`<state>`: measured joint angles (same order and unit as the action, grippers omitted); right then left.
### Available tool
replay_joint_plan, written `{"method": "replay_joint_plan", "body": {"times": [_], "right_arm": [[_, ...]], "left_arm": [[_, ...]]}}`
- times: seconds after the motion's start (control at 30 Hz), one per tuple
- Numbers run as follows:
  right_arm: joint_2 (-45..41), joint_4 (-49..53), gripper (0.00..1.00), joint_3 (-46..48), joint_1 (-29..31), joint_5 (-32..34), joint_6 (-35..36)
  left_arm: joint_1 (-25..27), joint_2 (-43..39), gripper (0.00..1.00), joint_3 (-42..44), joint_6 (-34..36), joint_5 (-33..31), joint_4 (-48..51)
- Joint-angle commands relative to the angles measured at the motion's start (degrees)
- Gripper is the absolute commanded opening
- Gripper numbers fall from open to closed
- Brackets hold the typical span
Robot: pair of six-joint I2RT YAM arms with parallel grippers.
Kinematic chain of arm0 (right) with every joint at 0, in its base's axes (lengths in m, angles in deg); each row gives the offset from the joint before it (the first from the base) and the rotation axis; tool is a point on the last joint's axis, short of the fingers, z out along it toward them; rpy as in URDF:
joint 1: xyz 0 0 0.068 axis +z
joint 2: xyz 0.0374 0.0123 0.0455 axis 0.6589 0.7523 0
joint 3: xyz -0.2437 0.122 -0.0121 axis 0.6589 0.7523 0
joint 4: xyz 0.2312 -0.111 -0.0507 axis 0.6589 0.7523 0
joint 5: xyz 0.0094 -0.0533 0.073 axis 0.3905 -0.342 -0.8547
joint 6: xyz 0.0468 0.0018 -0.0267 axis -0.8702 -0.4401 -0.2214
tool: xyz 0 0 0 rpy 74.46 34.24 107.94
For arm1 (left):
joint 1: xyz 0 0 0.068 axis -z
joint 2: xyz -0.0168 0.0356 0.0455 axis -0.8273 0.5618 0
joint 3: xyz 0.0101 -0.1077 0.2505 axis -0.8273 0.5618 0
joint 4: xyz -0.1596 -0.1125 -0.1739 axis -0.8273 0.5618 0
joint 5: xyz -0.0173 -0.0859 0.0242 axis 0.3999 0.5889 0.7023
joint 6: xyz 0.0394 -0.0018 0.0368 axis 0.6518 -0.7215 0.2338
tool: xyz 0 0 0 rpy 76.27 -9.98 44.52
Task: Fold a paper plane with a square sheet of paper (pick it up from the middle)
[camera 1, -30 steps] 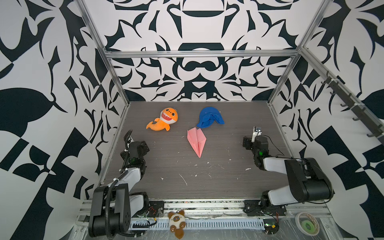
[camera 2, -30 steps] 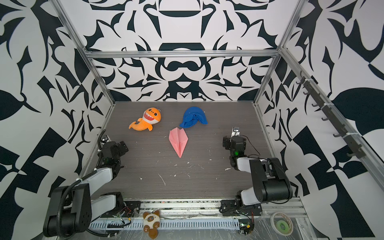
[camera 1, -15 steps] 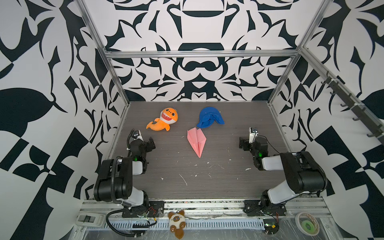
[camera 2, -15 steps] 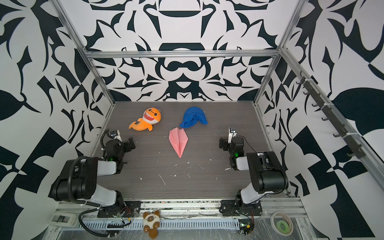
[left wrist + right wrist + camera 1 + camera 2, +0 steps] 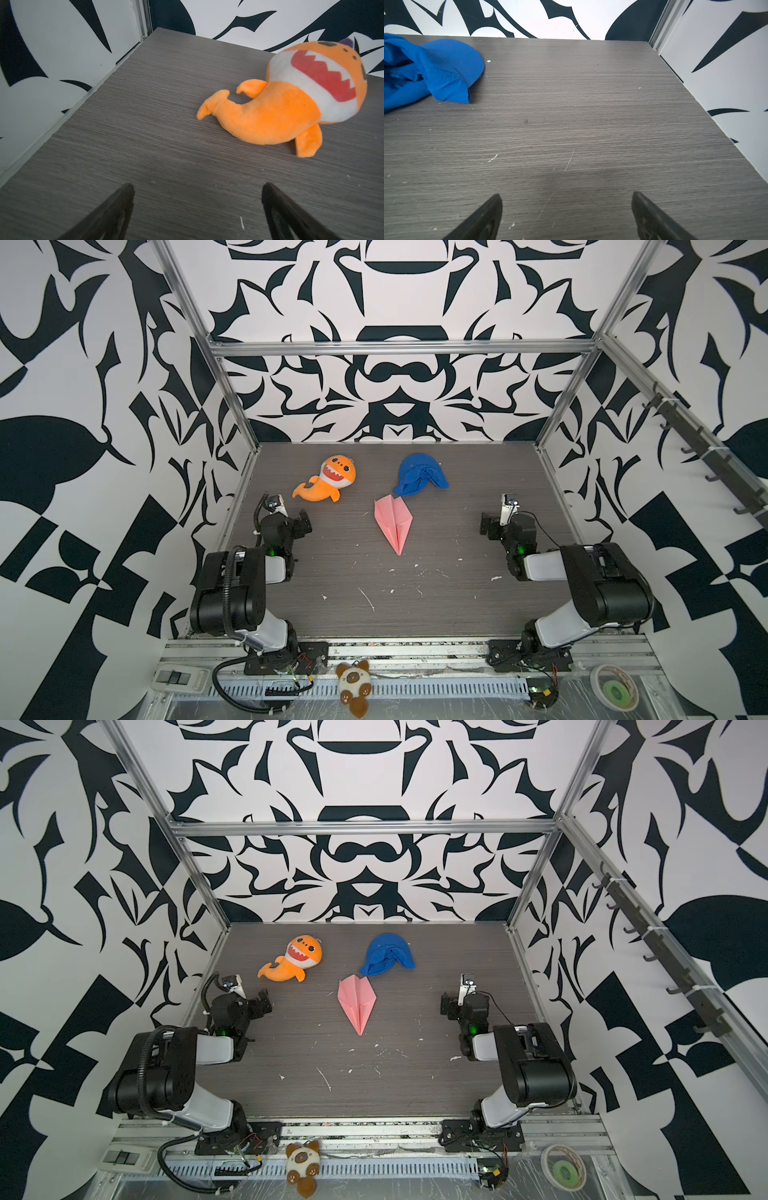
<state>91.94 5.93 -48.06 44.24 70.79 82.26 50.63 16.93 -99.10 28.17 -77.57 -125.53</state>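
Observation:
The pink paper lies folded as a paper plane (image 5: 392, 522) (image 5: 357, 1002) flat on the middle of the grey table, nose toward the front edge; no unfolded square sheet of paper shows. My left gripper (image 5: 302, 523) (image 5: 263, 1001) rests low at the left side, well apart from the plane, open and empty. In the left wrist view its gripper (image 5: 198, 185) hangs over bare table. My right gripper (image 5: 488, 526) (image 5: 446, 1006) sits at the right side, also open and empty, with only tabletop between the right wrist view's gripper (image 5: 566, 194) tips. Neither wrist view shows the plane.
An orange shark plush (image 5: 328, 485) (image 5: 280, 104) lies at the back left, just ahead of my left gripper. A crumpled blue cloth (image 5: 419, 475) (image 5: 425, 70) lies behind the plane. White scraps dot the table front. A small plush (image 5: 353, 682) and tape roll (image 5: 615, 691) sit on the front rail.
My left gripper has moved a little farther from its base; the right has barely moved. The right jaws widened slightly. The paper plane, plush and cloth have not moved.

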Motion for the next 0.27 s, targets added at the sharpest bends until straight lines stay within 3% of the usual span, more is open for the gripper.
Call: {"method": "replay_joint_plan", "body": {"times": [0.0,0.23], "right_arm": [[-0.28,-1.97,0.99,0.12,0.13,0.74,0.06],[-0.52,-1.49,1.00,-0.14,0.33,-0.68,0.69]], "left_arm": [[-0.26,0.27,1.00,-1.13,0.23,0.58,-0.92],[-0.26,0.21,0.99,-1.05,0.19,0.55,-1.00]]}}
